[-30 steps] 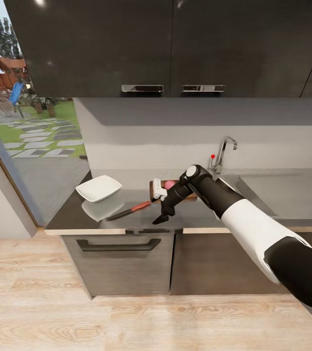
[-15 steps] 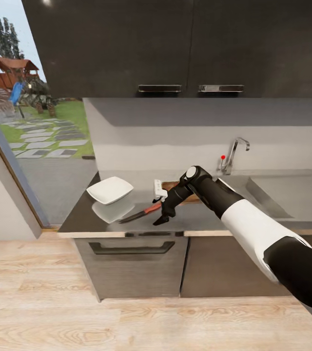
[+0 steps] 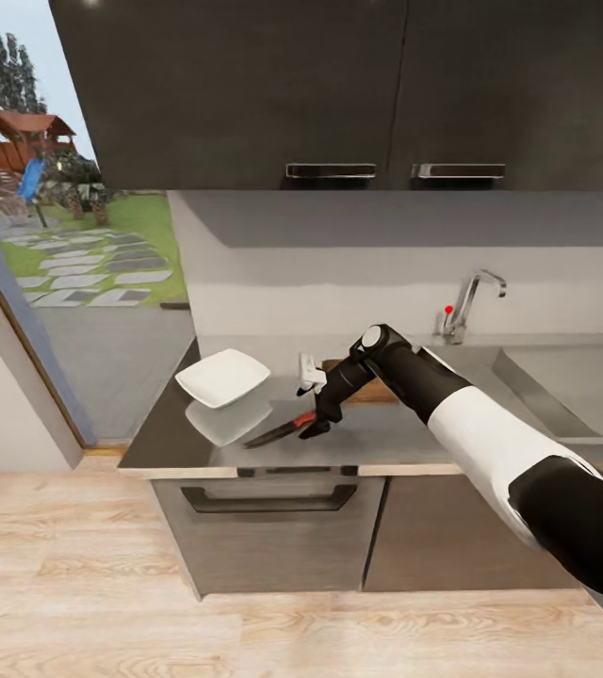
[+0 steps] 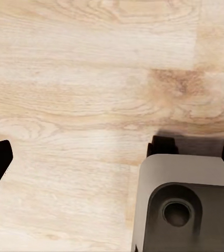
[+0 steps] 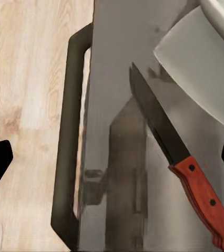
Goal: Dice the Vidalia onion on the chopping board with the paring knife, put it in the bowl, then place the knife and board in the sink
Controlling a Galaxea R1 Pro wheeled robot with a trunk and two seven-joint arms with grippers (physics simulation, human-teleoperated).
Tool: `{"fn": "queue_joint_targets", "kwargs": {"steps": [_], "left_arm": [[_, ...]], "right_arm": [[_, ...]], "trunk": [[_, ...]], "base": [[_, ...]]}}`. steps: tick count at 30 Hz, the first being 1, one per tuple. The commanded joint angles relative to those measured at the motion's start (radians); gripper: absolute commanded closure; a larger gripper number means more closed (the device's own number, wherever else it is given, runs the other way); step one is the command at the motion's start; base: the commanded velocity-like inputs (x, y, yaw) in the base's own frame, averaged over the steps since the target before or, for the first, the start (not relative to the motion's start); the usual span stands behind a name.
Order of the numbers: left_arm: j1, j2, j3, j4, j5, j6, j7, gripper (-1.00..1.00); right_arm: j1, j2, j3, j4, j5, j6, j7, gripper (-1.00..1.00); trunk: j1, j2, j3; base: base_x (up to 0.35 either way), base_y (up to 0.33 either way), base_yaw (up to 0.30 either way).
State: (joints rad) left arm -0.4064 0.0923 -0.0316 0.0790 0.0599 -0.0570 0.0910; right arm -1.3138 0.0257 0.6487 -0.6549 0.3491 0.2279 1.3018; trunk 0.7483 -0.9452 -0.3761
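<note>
A home kitchen, rendered in simulation. Dark glossy wall cabinets (image 3: 339, 94) with metal bar handles hang above a glossy grey surface (image 3: 386, 433) set over base cabinets, one with a black bar handle (image 3: 271, 497). A chrome tap (image 3: 466, 301) stands at a sink (image 3: 575, 386) recessed into the surface. Pale wood planks cover the floor (image 3: 245, 631). A glass door (image 3: 57, 235) opens onto a garden with stepping stones and a playset.

- Daylight floods in from the window at the frame's left.
- The glossy grey countertop (image 3: 386, 438) mirrors the white squarish bowl (image 3: 222, 377).
- Renders look slightly soft.
</note>
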Motion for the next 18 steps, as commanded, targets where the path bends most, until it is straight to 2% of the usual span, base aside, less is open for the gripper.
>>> {"fn": "queue_joint_targets", "kwargs": {"steps": [1, 11, 18], "left_arm": [[-0.002, 0.000, -0.004, 0.003, 0.006, -0.006, 0.001, -1.00], [-0.002, 0.000, -0.003, 0.003, 0.006, -0.006, 0.001, -1.00], [-0.002, 0.002, -0.002, 0.004, 0.006, -0.006, 0.001, -1.00]], "right_arm": [[-0.001, 0.000, 0.000, 0.003, 0.002, 0.008, 0.004, -1.00], [0.000, -0.001, 0.000, 0.014, 0.002, 0.003, 0.004, -1.00], [0.002, -0.001, 0.001, 0.050, 0.002, -0.043, 0.004, -1.00]], "trunk": [[0.001, -0.001, -0.001], [0.001, -0.001, -0.001], [0.001, -0.001, -0.001]], "base": [[0.317, 0.002, 0.000], [0.319, -0.001, 0.000], [0.264, -0.042, 0.000]]}}
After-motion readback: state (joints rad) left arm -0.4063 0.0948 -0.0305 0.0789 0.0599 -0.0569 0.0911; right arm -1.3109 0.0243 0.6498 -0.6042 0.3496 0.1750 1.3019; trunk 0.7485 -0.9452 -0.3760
